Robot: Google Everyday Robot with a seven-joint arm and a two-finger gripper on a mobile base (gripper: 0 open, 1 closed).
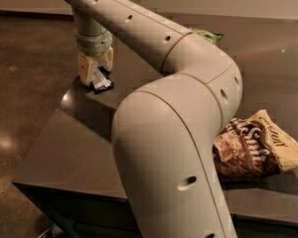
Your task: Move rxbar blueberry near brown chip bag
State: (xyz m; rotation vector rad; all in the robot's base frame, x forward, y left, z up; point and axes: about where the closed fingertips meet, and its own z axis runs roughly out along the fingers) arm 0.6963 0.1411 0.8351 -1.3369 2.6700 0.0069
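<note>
Rxbar blueberry (102,81): far-left part of tabletop (74,148), near the left edge, dark blue wrapper with white panel showing, lying skewed to that edge. Gripper (96,67) directly over it, pointing down, tan fingers (85,69) spread apart, one on the left of the bar's far end, the other at its far-right side. Bar sits low between the tips; cannot tell whether either pad touches the wrapper, or whether the bar is flat on the surface or slightly raised. Brown chip bag (253,148): near-right side of tabletop, lying flat and wrinkled, dark brown middle with white lettering, cream-yellow end pointing right, left portion hidden behind the arm. Well apart from the bar, with most of the tabletop between them. Arm (179,88) running from the near foreground up through a bent elbow, then reaching far-left to the wrist above the bar; blocks most of the middle of the scene. Green chip bag (208,34): only a sliver visible at the far side, behind the upper arm link. Dark glossy floor (25,88) left of the tabletop.
</note>
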